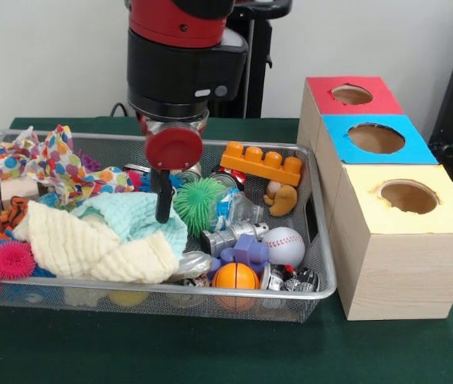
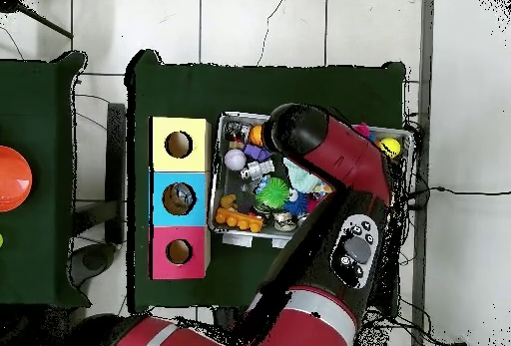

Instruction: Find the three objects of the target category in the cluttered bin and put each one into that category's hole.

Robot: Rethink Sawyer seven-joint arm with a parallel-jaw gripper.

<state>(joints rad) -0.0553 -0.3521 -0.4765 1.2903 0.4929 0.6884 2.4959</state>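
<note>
Gripper (image 1: 163,210) is down in the bin (image 1: 326,280), tip at the teal cloth (image 1: 134,220) beside the green spiky ball (image 1: 198,204); I cannot tell if it is open. One clear bottle (image 1: 238,210) lies just past that ball. I'd shift toward it and grasp it clear of the cloths. Boxes: yellow hole (image 1: 408,196) empty; blue hole (image 2: 180,197) holds something unclear.

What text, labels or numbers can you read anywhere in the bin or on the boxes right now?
None can be read.
Crushed clear bottle in the bin: blue label print, too blurred to read.
Baseball: red stitching only, no legible lettering.
Red box, blue box, yellow box: plain coloured tops with holes, no writing.
Arm's wrist: small pale marking, unreadable.
</note>
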